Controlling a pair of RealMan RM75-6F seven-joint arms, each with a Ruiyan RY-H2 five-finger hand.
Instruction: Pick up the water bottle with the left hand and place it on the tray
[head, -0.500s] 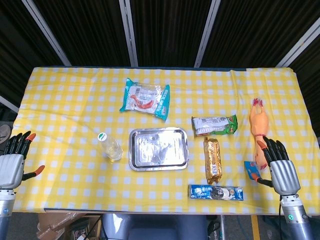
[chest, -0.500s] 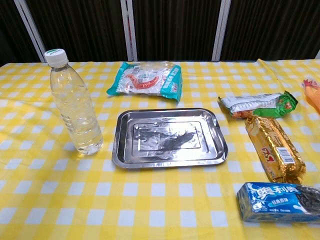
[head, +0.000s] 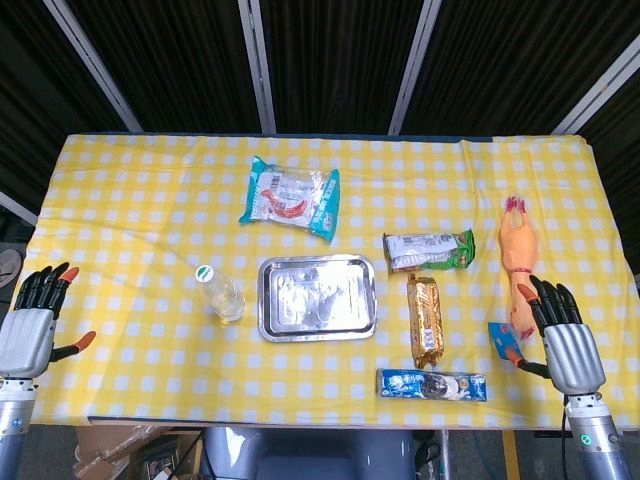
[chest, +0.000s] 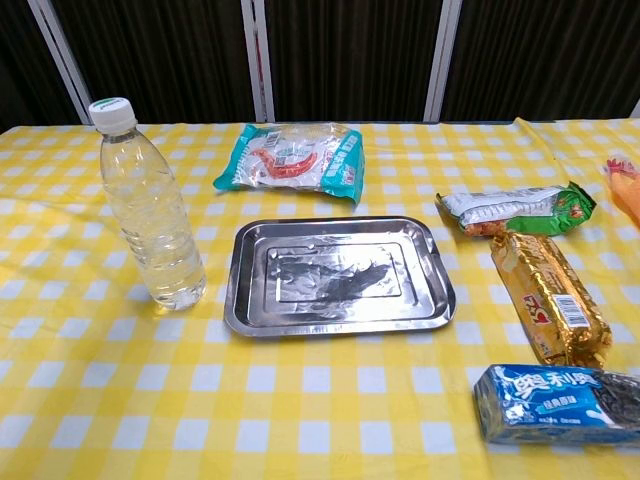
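Observation:
A clear water bottle (head: 220, 295) (chest: 150, 210) with a white cap stands upright on the yellow checked cloth, just left of the empty steel tray (head: 318, 330) (chest: 340, 318). My left hand (head: 35, 318) hovers at the table's near left corner, well left of the bottle, fingers apart and holding nothing. My right hand (head: 560, 335) is at the near right edge, also open and empty. Neither hand shows in the chest view.
A teal snack bag (head: 290, 197) lies behind the tray. Right of the tray are a green-white packet (head: 428, 250), a gold biscuit pack (head: 425, 320) and a blue cookie pack (head: 432, 385). A rubber chicken (head: 518, 260) lies near my right hand.
My left hand has shifted very slightly inward at the table edge. My right hand moved a little toward the near edge. The objects have not moved.

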